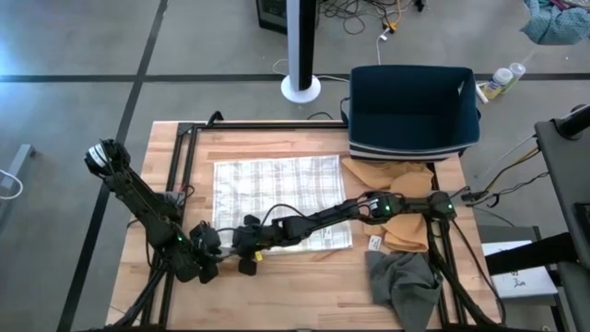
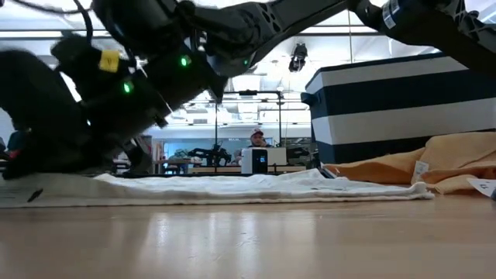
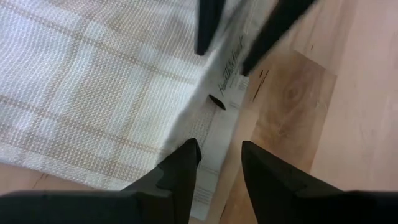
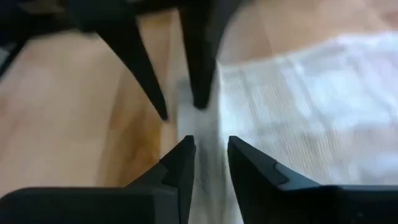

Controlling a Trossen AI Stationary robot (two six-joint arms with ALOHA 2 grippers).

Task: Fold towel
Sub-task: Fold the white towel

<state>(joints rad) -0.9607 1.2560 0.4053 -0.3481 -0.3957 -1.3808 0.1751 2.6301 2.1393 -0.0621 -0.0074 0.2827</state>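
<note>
Lying flat and unfolded on the desk (image 1: 277, 286), near its middle: towel (image 1: 277, 198). Meeting at its front left corner, narrowly parted, nothing pinched yet: left pincer (image 3: 217, 158) and right pincer (image 4: 210, 152). Probably only beginning; all folds left.

Around the towel (image 1: 277, 189): bare wood on the near side; a bin (image 1: 412, 109) and tan cloth (image 1: 387, 175) crowd its far right corner; a grey cloth (image 1: 406, 281) lies near right.
</note>
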